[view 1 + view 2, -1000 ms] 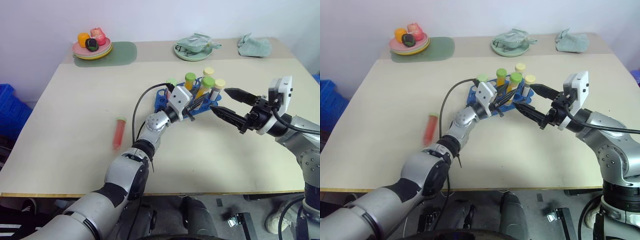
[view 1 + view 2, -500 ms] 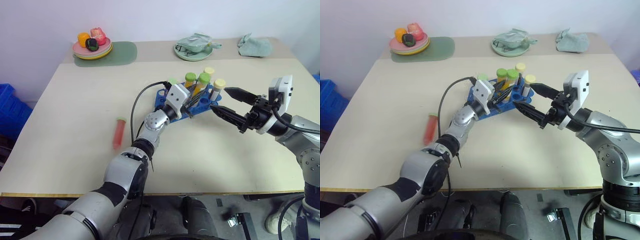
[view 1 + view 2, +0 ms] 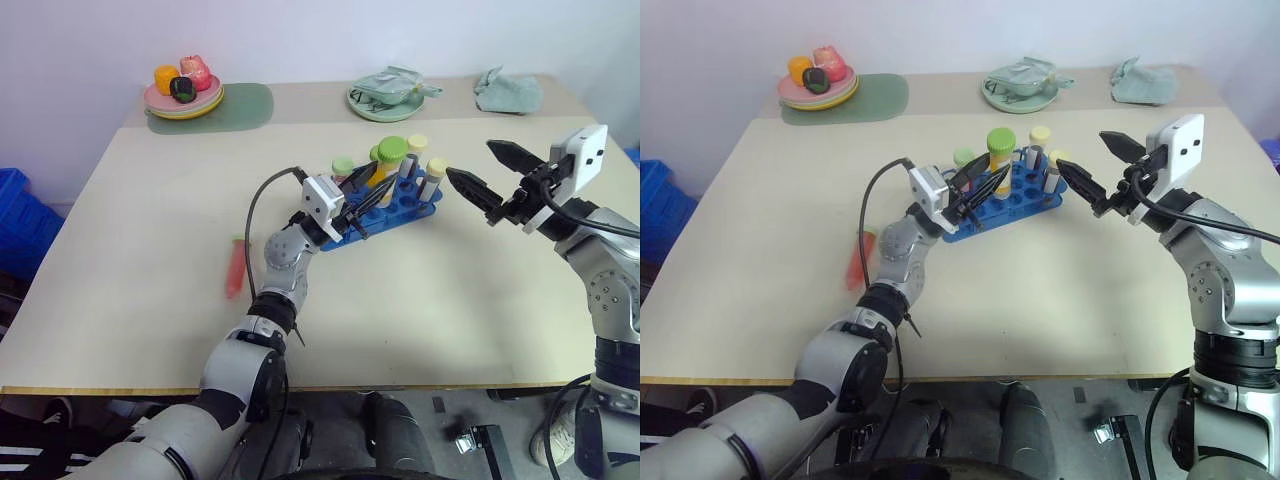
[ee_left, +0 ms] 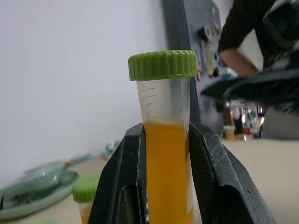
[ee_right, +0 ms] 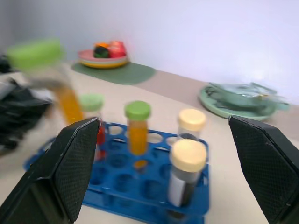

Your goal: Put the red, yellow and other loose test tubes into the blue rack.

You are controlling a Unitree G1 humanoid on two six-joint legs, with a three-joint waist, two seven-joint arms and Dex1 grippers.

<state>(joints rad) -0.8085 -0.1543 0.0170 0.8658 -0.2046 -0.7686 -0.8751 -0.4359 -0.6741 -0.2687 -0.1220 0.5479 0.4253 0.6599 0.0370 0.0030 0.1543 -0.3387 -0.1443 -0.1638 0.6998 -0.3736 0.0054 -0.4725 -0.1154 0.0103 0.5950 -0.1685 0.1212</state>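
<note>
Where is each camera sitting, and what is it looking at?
Left and right eye views: on the head, looking down at the table, blue rack and both arms.
Left wrist view: along the left gripper, shut on the yellow tube.
Right wrist view: between the open right gripper jaws, toward the rack.
Shared: rack, yellow tube.

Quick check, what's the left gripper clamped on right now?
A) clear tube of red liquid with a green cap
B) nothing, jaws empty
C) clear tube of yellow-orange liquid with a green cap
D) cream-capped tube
C: the left wrist view shows the left gripper with its black fingers shut on the clear tube of yellow-orange liquid with a green cap, raised above the bright blue plastic rack; the red tube lies on the table.
</note>
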